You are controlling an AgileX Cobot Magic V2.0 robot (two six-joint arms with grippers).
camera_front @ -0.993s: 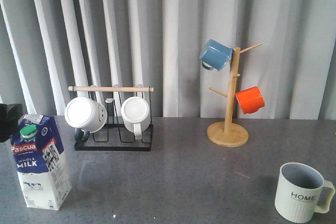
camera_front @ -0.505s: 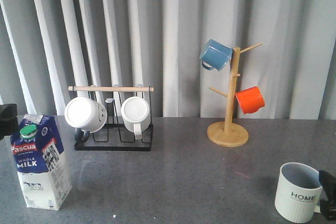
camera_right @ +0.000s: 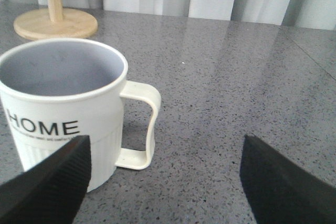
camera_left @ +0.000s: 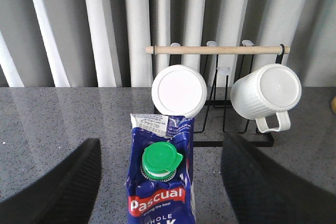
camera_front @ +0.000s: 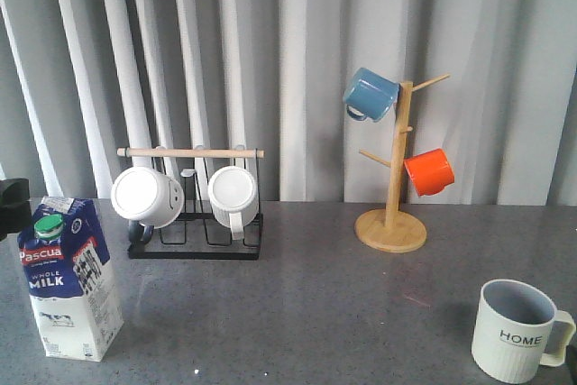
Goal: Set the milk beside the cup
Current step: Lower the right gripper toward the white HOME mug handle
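Note:
The milk [camera_front: 70, 277] stands upright at the table's near left, its green cap [camera_left: 161, 160] facing the left wrist camera. My left gripper [camera_left: 161, 141] is open short of the carton, with a clear gap between it and each finger [camera_left: 58, 187]. Only a dark bit of that gripper shows at the front view's left edge. The cup [camera_front: 516, 331], ribbed and marked "HOME", sits at the near right with its handle pointing right. My right gripper [camera_right: 165, 139] is open just in front of the cup [camera_right: 63, 108], holding nothing, with the cup's handle [camera_right: 142, 124] showing between the fingers. It is almost out of the front view.
A black wire rack [camera_front: 194, 245] with a wooden bar holds two white mugs behind the milk. A wooden mug tree [camera_front: 392, 223] at the back right carries a blue mug [camera_front: 370, 95] and an orange mug [camera_front: 428, 171]. A grey curtain closes off the back.
The right gripper showed at the front view's lower right edge by the cup half a second ago and is now almost out of that view. The left gripper closed slightly. Milk and cup are unmoved.

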